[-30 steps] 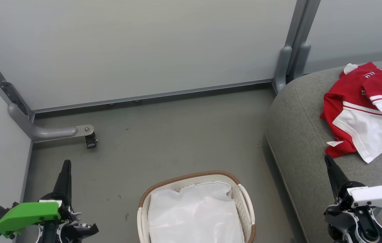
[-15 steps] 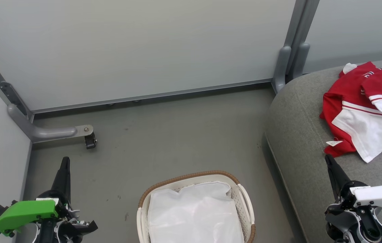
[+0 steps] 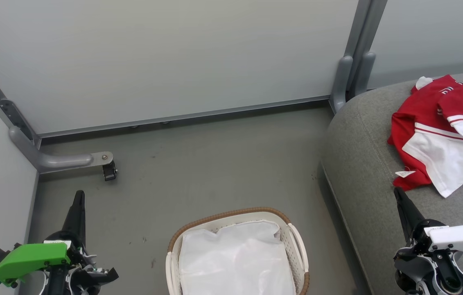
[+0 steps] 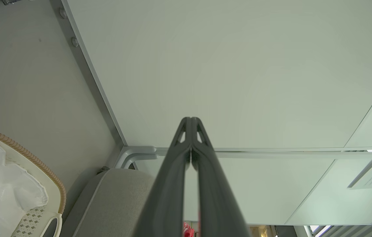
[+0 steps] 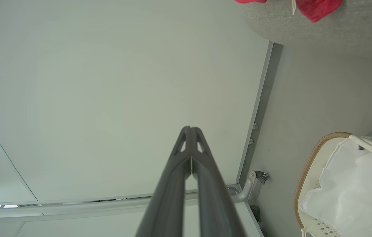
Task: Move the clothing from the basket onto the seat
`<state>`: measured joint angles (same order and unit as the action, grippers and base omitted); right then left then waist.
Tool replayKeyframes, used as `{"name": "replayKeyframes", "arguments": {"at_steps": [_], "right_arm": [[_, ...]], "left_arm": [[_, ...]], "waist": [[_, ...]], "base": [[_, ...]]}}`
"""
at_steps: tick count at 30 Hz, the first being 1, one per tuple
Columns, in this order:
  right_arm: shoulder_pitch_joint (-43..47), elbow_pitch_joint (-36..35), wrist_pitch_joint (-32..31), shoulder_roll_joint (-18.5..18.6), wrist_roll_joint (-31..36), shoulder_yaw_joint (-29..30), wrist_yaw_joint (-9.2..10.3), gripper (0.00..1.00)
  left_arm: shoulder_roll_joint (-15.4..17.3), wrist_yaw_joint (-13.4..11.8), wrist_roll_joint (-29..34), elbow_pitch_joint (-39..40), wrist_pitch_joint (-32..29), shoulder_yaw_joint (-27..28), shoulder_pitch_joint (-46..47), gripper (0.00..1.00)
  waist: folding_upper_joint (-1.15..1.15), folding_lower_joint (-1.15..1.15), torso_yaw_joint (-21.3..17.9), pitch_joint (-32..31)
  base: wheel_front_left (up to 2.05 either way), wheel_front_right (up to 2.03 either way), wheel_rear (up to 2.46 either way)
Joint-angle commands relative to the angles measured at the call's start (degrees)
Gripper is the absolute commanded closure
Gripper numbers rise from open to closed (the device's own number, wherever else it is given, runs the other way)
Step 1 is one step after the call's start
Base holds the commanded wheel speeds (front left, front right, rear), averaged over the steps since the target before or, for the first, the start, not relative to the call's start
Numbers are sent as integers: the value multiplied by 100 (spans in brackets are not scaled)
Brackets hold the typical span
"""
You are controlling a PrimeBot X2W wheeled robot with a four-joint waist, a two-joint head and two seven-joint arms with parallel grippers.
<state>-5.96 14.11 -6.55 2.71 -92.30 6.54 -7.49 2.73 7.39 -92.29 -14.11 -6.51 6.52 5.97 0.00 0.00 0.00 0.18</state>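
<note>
Red clothing (image 3: 444, 135) with white panels and stripes lies spread on the grey seat (image 3: 362, 172) at the right, a small white tag at its near edge. A red corner of the clothing (image 5: 317, 8) shows on the seat (image 5: 304, 29) in the right wrist view. The white basket (image 3: 296, 241) with its brown rim stands on the floor at bottom centre, holding just its white liner (image 3: 235, 262). My left gripper (image 3: 78, 196) is shut and empty over the floor left of the basket. My right gripper (image 3: 397, 192) is shut and empty just below the clothing, over the seat's front.
Pale partition walls (image 3: 166, 57) with grey metal posts (image 3: 348, 78) close the space behind and to the left. A grey foot with a small black caster (image 3: 109, 171) juts onto the floor at the left. Bare grey floor (image 3: 215, 164) lies between basket, walls and seat.
The left gripper has not moved. The clothing, the basket and the right gripper are still.
</note>
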Motion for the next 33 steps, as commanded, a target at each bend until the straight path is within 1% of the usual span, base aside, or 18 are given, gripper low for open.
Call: {"name": "replayKeyframes", "arguments": {"at_steps": [1,33], "right_arm": [[-44,-23,-18,32,-21,10,0,100],[-43,-23,-17,31,-22,10,0,100]], "left_arm": [[27,22,-23,11,-25,14,59,100],[27,22,-22,13,-24,13,58,100]], "waist": [[0,0,0,0],[0,0,0,0]], "base": [[0,0,0],[0,0,0]]}}
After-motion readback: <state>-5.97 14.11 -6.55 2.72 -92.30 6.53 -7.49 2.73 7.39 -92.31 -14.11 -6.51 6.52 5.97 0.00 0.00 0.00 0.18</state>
